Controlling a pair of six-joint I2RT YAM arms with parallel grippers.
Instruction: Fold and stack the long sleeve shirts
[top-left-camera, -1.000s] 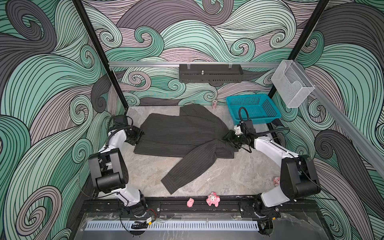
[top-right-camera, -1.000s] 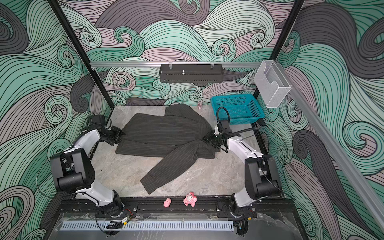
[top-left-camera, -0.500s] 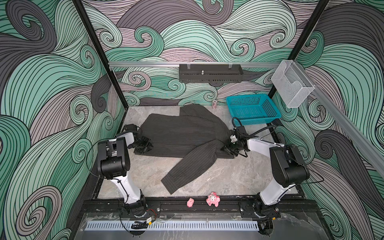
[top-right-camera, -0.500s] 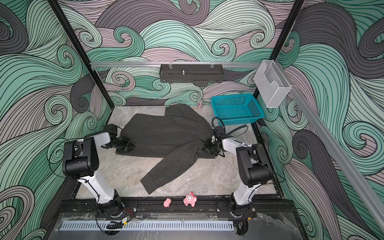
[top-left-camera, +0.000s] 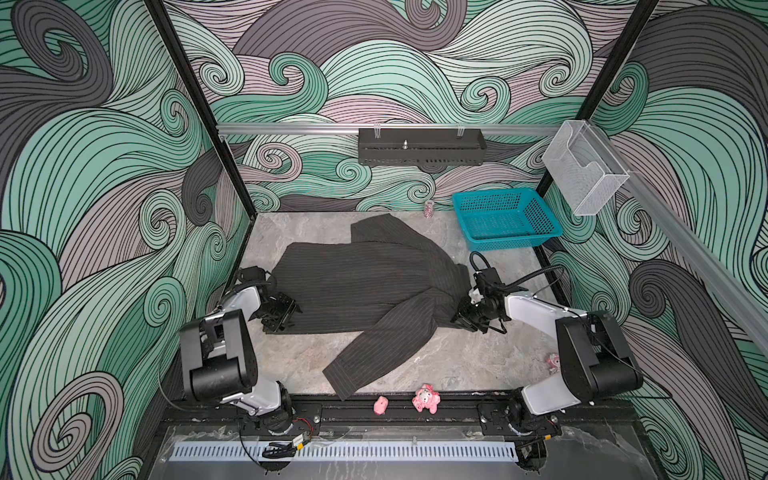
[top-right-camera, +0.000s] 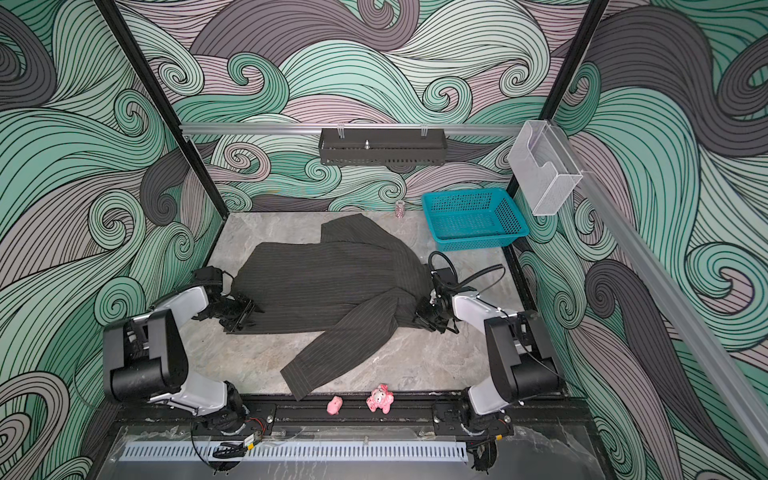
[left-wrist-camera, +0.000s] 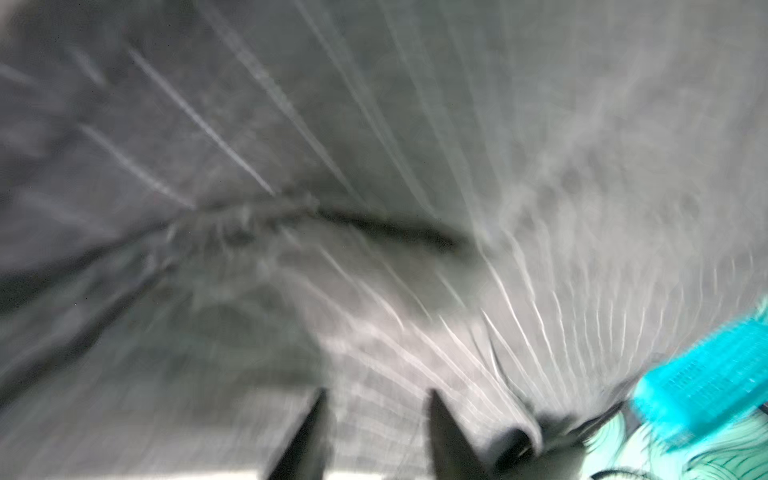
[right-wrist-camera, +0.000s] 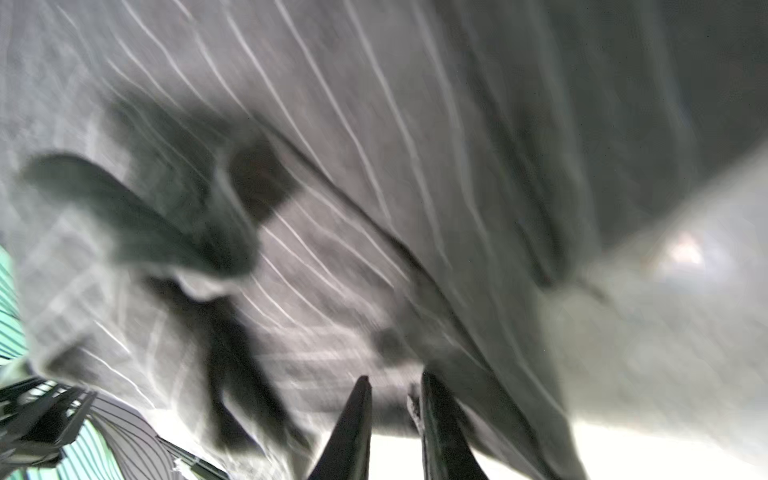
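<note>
The long sleeve shirt (top-left-camera: 365, 282) (top-right-camera: 332, 286), dark with pale pinstripes, lies spread across the grey table. One sleeve (top-left-camera: 374, 357) runs out toward the front edge. My left gripper (top-left-camera: 286, 316) (top-right-camera: 245, 318) rests low at the shirt's near left corner. In the blurred left wrist view its fingertips (left-wrist-camera: 322, 399) stand apart over striped cloth (left-wrist-camera: 374, 166), so this gripper (left-wrist-camera: 378, 395) is open. My right gripper (top-left-camera: 461, 320) (top-right-camera: 424, 320) sits at the bunched right edge. In its wrist view the right gripper (right-wrist-camera: 395, 380) is nearly closed, with the cloth's edge (right-wrist-camera: 374, 166) between the tips.
A teal basket (top-left-camera: 505, 218) (left-wrist-camera: 706, 386) stands at the back right. A small can (top-left-camera: 429, 208) sits by the back wall. Pink plush toys (top-left-camera: 426, 399) (top-left-camera: 380, 405) lie on the front rail. Another pink toy (top-left-camera: 552, 361) lies behind the right arm.
Both grippers have slid toward the front along the shirt's side edges. The left jaws are still as far apart as before. The right jaws have narrowed onto the cloth edge.
</note>
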